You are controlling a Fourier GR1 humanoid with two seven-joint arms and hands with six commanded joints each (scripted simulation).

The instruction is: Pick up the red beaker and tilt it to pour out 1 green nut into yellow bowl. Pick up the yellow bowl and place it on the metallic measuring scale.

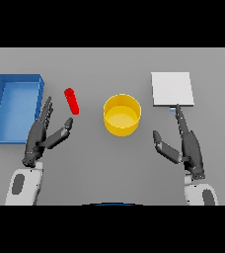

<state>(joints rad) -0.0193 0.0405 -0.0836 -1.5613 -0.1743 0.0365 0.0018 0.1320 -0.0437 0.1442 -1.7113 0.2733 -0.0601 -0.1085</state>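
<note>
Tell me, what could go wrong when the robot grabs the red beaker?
The beaker is thin and stands tilted just past the left robot hand, whose fingers are open; a clumsy grab might knock it over. The bowl sits a bit to its right, so a nut poured too early could miss it and land on the table.

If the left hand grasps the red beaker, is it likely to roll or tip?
The red beaker looks narrow and long and seems to lean, so a sideways nudge would probably tip or roll it. Its smooth, rounded sides may slip between fingers. The left hand is open beside it, not touching.
</note>
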